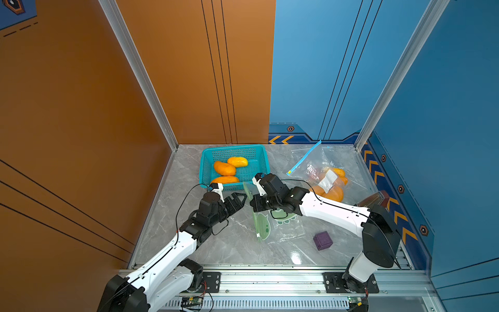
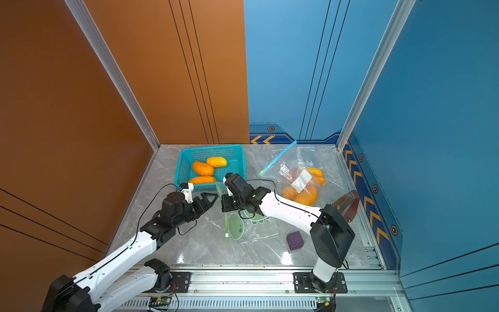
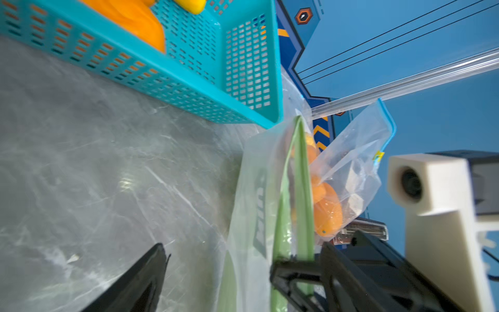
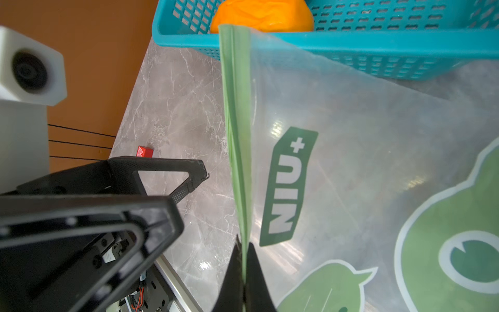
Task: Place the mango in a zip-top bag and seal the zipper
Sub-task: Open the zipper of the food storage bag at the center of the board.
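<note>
Three orange mangoes (image 1: 224,168) (image 2: 203,168) lie in a teal basket (image 1: 260,164) (image 2: 239,162) at the back. In front of it, a clear zip-top bag (image 1: 280,229) (image 2: 253,232) (image 4: 364,151) with green frog prints is lifted by its green zipper strip (image 1: 246,190) (image 3: 301,167) (image 4: 236,108). My right gripper (image 1: 253,204) (image 2: 223,205) (image 4: 244,259) is shut on that strip. My left gripper (image 1: 241,200) (image 2: 212,200) (image 3: 221,267) stands open just left of the strip, one finger (image 3: 294,270) close against it. I see no mango inside this bag.
A second clear bag (image 1: 324,175) (image 2: 302,178) with a blue zipper holds mangoes at the back right. A purple cube (image 1: 322,240) (image 2: 295,241) sits front right. A brown-and-clear container (image 1: 372,200) lies by the right wall. The marble table (image 1: 189,229) is walled on three sides.
</note>
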`<action>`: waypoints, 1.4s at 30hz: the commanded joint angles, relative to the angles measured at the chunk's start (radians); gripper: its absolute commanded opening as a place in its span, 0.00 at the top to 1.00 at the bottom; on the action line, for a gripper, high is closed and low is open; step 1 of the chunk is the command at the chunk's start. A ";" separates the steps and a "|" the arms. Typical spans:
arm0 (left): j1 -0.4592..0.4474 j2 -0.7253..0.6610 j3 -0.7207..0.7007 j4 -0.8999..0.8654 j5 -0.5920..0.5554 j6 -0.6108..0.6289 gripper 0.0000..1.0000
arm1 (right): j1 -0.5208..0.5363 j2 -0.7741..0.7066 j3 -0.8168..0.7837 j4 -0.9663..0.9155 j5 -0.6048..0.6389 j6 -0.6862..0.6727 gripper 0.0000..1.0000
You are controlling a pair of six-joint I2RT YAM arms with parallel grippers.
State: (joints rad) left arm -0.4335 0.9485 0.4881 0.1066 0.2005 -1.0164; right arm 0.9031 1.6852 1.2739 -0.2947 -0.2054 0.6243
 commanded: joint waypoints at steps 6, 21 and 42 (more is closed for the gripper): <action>-0.006 0.087 0.067 0.111 0.074 -0.028 0.34 | -0.004 -0.056 -0.019 -0.001 0.016 -0.037 1.00; -0.036 0.132 0.085 0.111 0.096 -0.030 0.46 | -0.003 -0.072 -0.017 0.006 0.022 -0.040 1.00; -0.063 0.178 0.141 0.109 0.041 0.053 1.00 | -0.004 -0.141 0.002 -0.132 0.165 -0.046 0.98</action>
State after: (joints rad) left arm -0.4992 1.1225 0.6029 0.2214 0.2668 -1.0092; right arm 0.9020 1.5909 1.2644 -0.3378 -0.1196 0.5980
